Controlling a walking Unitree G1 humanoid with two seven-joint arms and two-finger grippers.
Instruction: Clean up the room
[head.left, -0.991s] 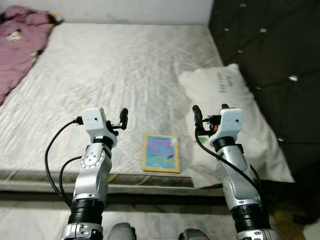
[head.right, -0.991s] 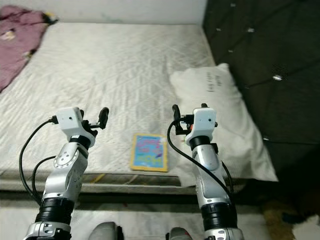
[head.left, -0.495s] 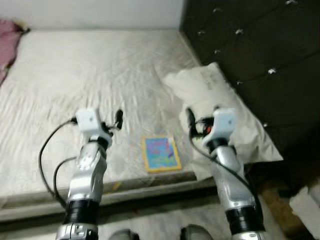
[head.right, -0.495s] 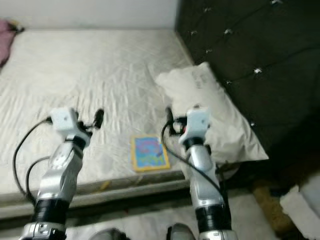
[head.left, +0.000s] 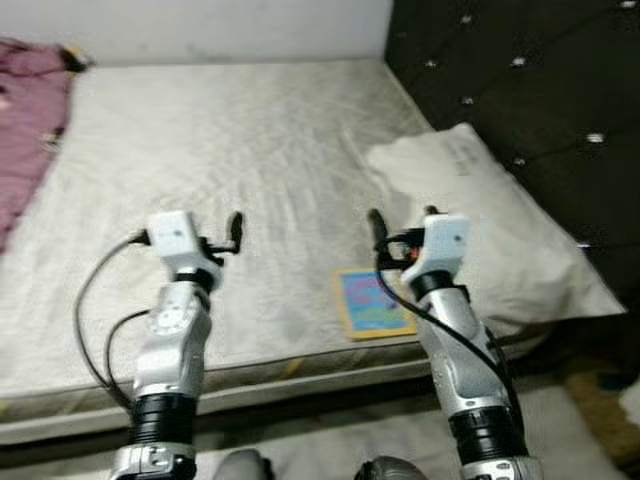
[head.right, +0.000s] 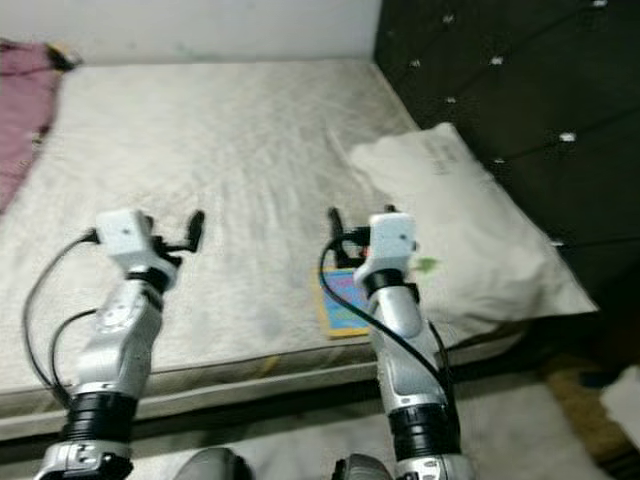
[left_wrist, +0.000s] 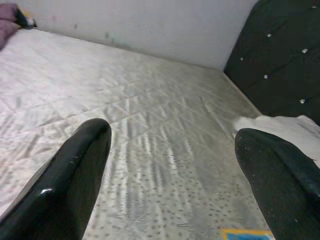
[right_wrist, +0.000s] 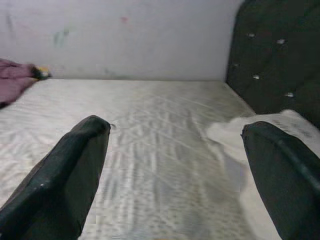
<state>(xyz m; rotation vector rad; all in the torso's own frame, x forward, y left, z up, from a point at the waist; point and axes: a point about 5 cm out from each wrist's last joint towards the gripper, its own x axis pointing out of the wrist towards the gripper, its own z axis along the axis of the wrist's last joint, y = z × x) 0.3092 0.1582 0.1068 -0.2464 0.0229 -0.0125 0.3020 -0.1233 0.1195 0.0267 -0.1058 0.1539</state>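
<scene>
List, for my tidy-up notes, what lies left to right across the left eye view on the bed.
Crumpled pink cloth → colourful book → white pillow against the dark tufted headboard.

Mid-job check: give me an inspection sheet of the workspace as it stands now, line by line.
Surface: bare quilted mattress, wrinkled, stained in places.
Job's things: colourful book flat at the near mattress edge, beside the right arm; white pillow against the headboard, its corner overhanging the edge; pink cloth heaped at the far left side.
Clutter: blurred light object on the floor at far right, cannot tell what.
Grippers: left gripper open, held above the mattress, empty; right gripper open, held above the mattress near the book, empty.
Cables: black cables loop along both forearms, clear of the bed.
Surroundings: dark tufted headboard on the right; white wall behind the bed.
</scene>
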